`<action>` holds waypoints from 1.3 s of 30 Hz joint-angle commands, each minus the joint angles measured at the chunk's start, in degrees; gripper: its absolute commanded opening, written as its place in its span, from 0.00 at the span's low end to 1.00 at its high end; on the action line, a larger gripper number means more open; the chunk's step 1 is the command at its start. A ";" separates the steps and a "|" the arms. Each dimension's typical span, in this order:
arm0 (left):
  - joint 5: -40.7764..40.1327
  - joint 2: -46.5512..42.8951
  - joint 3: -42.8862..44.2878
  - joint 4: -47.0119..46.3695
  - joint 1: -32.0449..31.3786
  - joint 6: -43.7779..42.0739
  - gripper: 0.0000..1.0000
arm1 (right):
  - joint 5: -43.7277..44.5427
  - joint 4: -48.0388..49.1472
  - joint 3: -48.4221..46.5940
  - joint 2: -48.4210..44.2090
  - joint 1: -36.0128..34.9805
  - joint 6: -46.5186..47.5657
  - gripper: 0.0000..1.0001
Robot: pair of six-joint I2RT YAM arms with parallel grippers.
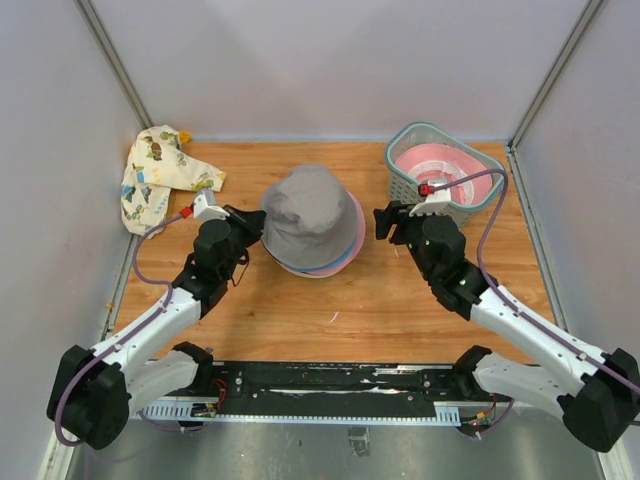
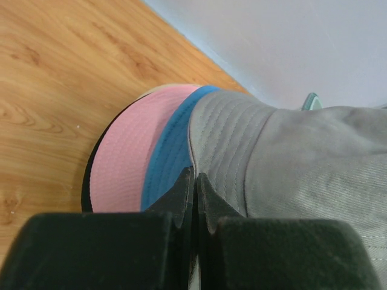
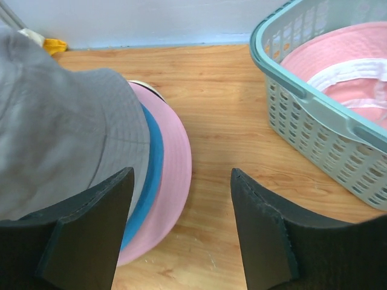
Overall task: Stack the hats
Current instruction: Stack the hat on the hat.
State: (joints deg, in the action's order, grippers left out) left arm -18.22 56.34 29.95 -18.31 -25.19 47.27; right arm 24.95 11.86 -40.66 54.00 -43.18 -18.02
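Observation:
A stack of hats sits mid-table with a grey hat (image 1: 310, 212) (image 2: 302, 163) (image 3: 60, 133) on top. Under it show a teal-blue brim (image 2: 169, 151) (image 3: 154, 163), a pink brim (image 2: 124, 163) (image 3: 175, 181) and a thin black edge (image 2: 87, 181). My left gripper (image 1: 256, 222) (image 2: 195, 176) is at the stack's left side, shut, with the grey brim's edge running in between its tips. At the stack's right side my right gripper (image 1: 384, 222) (image 3: 181, 175) stands open and empty; one finger is over the brims, the other over bare wood.
A grey-green slatted basket (image 1: 392, 160) (image 3: 302, 115) at the back right holds a pink hat (image 1: 450, 160) (image 3: 351, 60). A cream patterned hat (image 1: 155, 175) lies crumpled at the back left corner. Grey walls close in the table on three sides.

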 commanded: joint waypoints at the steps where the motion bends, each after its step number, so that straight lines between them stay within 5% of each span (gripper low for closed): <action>1: -1.91 1.55 -1.86 0.23 0.82 0.68 0.00 | -17.73 8.27 -2.61 4.21 7.95 -9.23 0.67; 13: -0.69 1.91 -3.13 -1.81 0.93 0.93 0.01 | -36.84 22.84 -3.59 17.39 17.51 -25.65 0.70; 39: -0.09 3.56 -4.87 -3.70 0.93 1.00 0.00 | -44.06 40.92 -1.07 32.93 19.81 -39.14 0.70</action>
State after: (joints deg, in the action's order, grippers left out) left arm -17.50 58.67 26.55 -22.98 -24.86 48.56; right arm -16.62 46.61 -42.46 85.17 -24.56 -53.74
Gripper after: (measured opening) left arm 0.025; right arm 0.699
